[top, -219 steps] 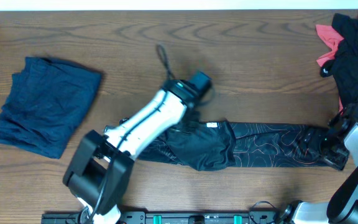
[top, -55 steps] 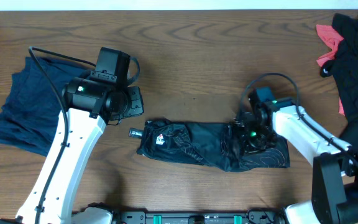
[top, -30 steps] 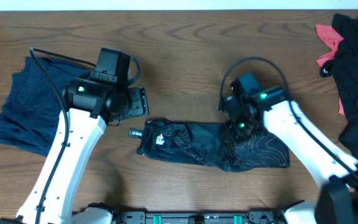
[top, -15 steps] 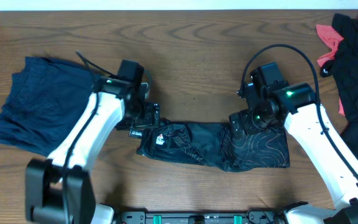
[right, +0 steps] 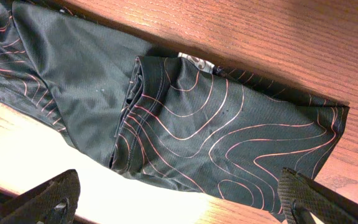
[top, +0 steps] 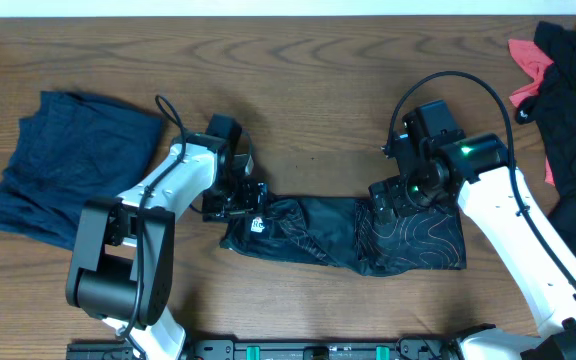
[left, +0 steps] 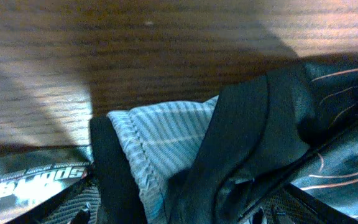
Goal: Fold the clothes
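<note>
The black jersey (top: 338,232) lay across the middle of the wooden table (top: 308,100), folded into a long strip. Near its left end a small red-and-white logo (top: 258,224) showed, too small to read. In the left wrist view a black tag (left: 33,183) with white lettering lay at the lower left beside a grey striped hem (left: 160,152). The blurred word seemed to read "sports", and the smaller line above it could not be read. A little white label (right: 194,60) peeped out at the fold's upper edge, its print illegible. The left gripper (top: 240,197) sat at the jersey's left end, and whether its fingers gripped cloth could not be told. The right gripper (right: 179,186) hovered over the right part, fingers (right: 42,202) spread wide with nothing between them. A navy-blue garment (top: 68,165) lay at the far left, a black and coral-pink garment (top: 563,90) at the far right.
</note>
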Controlling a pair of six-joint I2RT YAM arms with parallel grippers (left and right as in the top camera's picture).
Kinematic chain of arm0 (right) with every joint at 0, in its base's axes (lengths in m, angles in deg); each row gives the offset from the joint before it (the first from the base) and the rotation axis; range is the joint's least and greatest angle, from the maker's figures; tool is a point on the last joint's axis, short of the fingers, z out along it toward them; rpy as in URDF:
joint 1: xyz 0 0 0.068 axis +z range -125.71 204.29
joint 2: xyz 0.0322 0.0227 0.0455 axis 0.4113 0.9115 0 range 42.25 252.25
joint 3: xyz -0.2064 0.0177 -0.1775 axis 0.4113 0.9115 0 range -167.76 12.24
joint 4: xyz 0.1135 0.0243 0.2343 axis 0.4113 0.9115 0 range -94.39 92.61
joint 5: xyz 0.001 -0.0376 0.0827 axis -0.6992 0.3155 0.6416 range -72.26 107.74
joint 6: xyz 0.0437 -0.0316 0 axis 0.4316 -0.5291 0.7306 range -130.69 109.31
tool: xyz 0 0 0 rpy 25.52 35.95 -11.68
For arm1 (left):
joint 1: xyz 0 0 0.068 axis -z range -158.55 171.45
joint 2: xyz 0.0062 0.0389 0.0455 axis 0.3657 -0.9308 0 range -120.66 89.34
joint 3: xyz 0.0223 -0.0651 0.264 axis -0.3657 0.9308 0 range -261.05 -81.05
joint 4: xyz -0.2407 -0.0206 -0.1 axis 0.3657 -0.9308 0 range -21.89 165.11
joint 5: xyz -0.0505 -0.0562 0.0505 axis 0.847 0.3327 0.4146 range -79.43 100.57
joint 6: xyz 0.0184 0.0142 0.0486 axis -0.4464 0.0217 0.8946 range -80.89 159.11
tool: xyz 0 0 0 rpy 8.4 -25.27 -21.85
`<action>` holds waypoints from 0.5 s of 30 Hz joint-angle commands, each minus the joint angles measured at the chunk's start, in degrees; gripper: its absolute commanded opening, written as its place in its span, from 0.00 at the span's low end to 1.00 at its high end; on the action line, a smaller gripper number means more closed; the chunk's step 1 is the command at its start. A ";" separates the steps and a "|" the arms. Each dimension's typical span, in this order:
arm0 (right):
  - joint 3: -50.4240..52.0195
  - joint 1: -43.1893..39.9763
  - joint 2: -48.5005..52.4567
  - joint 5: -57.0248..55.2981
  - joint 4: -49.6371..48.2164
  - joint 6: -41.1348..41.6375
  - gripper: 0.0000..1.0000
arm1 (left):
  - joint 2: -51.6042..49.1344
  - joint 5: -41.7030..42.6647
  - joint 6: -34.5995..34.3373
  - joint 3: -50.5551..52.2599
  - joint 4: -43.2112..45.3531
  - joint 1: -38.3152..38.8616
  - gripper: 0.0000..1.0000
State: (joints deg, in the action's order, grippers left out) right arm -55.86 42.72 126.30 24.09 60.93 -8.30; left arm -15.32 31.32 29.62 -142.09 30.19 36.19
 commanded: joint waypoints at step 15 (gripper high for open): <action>-0.13 -0.44 -0.09 -2.08 0.37 0.76 0.99 | -0.72 2.45 -1.73 5.55 7.98 3.93 0.27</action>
State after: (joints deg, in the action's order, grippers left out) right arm -55.83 42.72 126.30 22.80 61.21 -8.30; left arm -13.70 33.18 27.98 -138.29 38.21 39.67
